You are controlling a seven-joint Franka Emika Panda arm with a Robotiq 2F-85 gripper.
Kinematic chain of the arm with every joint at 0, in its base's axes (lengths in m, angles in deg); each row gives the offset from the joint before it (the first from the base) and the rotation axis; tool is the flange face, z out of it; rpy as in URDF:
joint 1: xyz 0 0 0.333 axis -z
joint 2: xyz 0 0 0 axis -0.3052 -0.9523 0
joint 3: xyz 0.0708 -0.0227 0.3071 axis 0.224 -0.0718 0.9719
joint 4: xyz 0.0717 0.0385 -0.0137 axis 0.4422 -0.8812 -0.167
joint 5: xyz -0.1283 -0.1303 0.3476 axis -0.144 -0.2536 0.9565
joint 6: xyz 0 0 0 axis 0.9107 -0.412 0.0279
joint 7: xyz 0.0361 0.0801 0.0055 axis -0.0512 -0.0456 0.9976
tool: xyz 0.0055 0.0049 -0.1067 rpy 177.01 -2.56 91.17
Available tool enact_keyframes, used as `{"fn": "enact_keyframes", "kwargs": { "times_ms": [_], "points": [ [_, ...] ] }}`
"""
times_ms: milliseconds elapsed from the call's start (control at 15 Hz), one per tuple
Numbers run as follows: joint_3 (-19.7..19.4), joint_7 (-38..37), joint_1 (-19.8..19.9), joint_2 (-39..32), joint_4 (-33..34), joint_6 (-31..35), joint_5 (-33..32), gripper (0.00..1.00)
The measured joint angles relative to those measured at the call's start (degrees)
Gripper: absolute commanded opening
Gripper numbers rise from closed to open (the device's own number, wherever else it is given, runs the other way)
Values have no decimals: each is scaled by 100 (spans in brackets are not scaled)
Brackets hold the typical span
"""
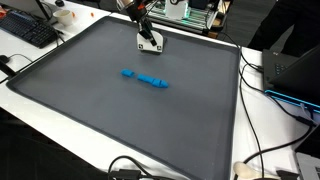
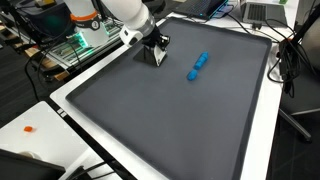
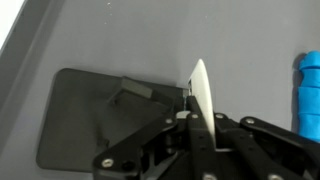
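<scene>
My gripper (image 1: 148,35) is at the far side of a dark grey mat (image 1: 100,110), down close to its surface. The jaws are shut on a thin white flat piece (image 3: 203,95), which stands on edge between the fingers in the wrist view. In both exterior views the white piece (image 1: 151,43) (image 2: 160,56) pokes out below the gripper (image 2: 157,48) and touches or nearly touches the mat. A blue elongated object (image 1: 145,77) (image 2: 198,64) lies on the mat a short way from the gripper. The wrist view shows the blue object (image 3: 308,95) only at its right edge.
The mat (image 2: 170,120) lies on a white table with a raised dark rim. A keyboard (image 1: 28,30) and cables (image 1: 265,150) sit off the mat, and a laptop (image 1: 295,70) stands beside it. A small orange thing (image 2: 30,128) lies on the white table.
</scene>
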Motion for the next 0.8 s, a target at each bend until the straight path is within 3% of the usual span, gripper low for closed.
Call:
{"fn": "enact_keyframes", "kwargs": {
  "times_ms": [800],
  "points": [
    [-66, -28, 16, 9, -14, -4, 239, 1]
  ]
}}
